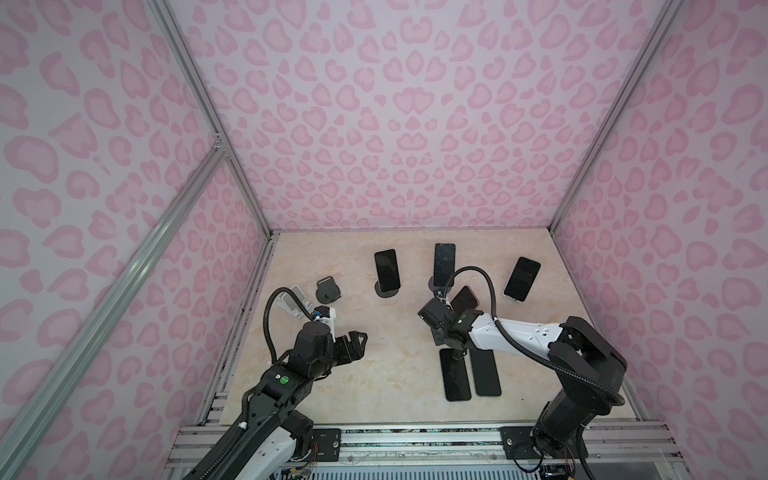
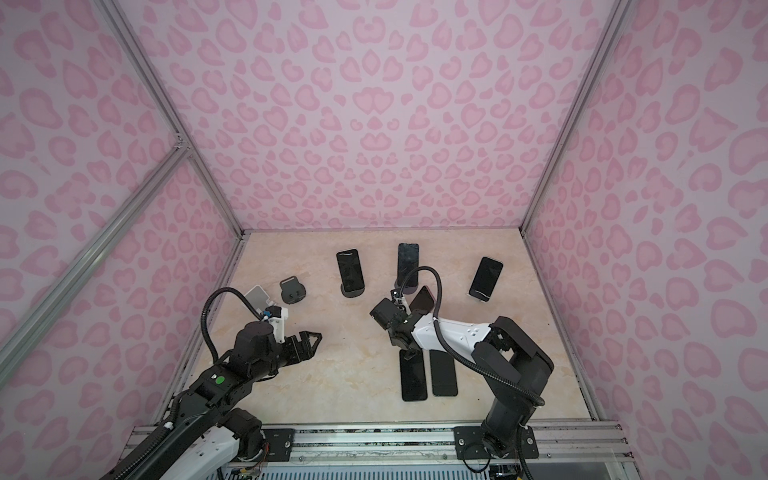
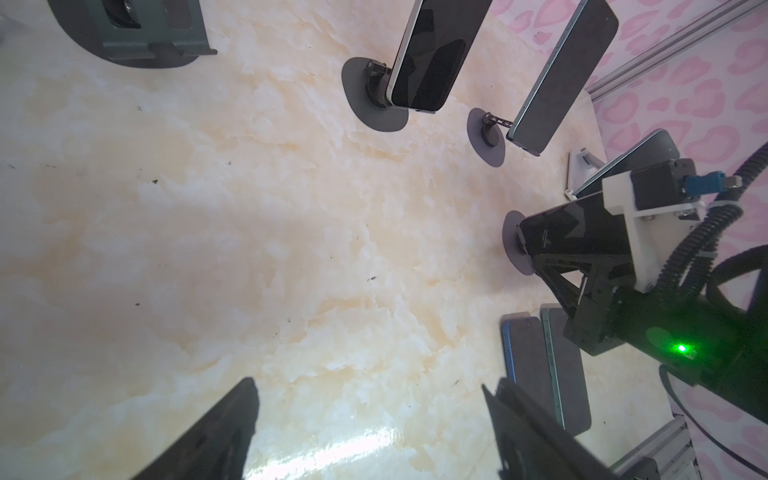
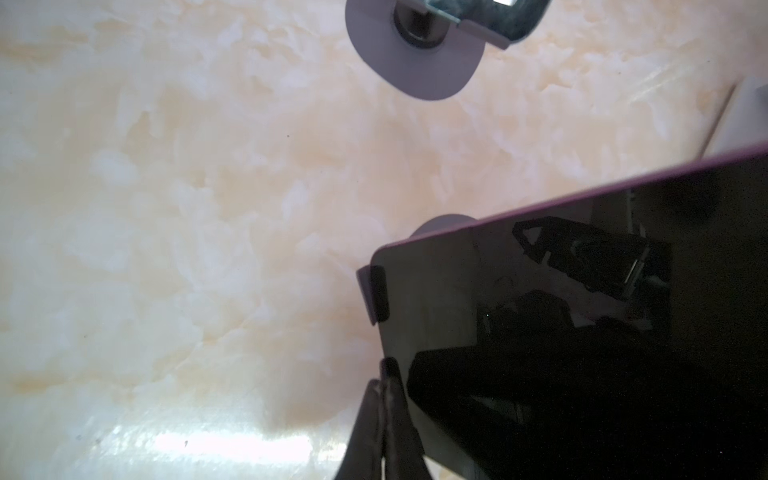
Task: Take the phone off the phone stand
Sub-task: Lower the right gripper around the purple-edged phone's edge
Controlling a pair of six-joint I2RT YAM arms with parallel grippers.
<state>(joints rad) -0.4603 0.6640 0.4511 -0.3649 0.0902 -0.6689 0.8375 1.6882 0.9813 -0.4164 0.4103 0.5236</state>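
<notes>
Right of middle on the desk (image 1: 390,357), the purple-edged phone (image 1: 464,298) leans on its phone stand (image 3: 511,253), its bottom edge caught behind the lip; the right claw (image 4: 384,386) sits at the phone's lower corner, fingers pressed together, holding nothing; the left claw (image 3: 374,436) hangs spread wide over bare desk, empty; the step in hand looks like the approach; next, I judge, the right claw must part, straddle the phone's edges, close, then lift it clear of the lip.

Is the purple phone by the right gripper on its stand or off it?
On its stand: the phone leans tilted over the round base, its end caught by the stand's lip.
</notes>
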